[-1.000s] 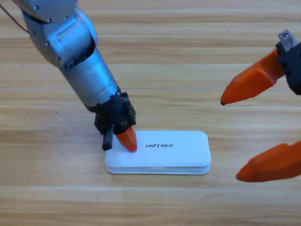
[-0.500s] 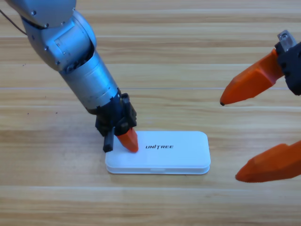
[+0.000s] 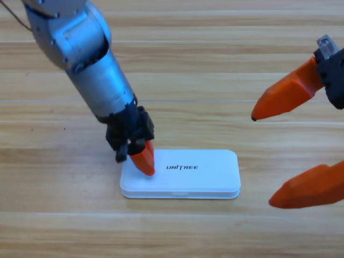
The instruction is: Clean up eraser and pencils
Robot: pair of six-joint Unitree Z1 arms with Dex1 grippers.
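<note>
One white case [image 3: 185,174] is all that's on the wooden table [image 3: 215,64] right now, lid shut, and zero eraser, zero pencils in sight, so my guess is they're already packed inside, though you can't actually see that. What changed in the last second is small: the left gripper [image 3: 143,159] has shifted a touch up and to the left while its orange tip stays planted on the left end of the lid, and the grey arm behind it leans a bit more upright. The case itself hasn't budged. I read that as the tail end of pressing the lid closed, or the start of pulling off it, which would put the tidy-up basically at its finish. Can't tell whether those jaws are pinched together or parted, only one orange tip shows. The right gripper [image 3: 266,161] sits parked at the right edge, well clear of the case, jaws spread wide and holding nothing. Count: two grippers, one case, nothing loose.
</note>
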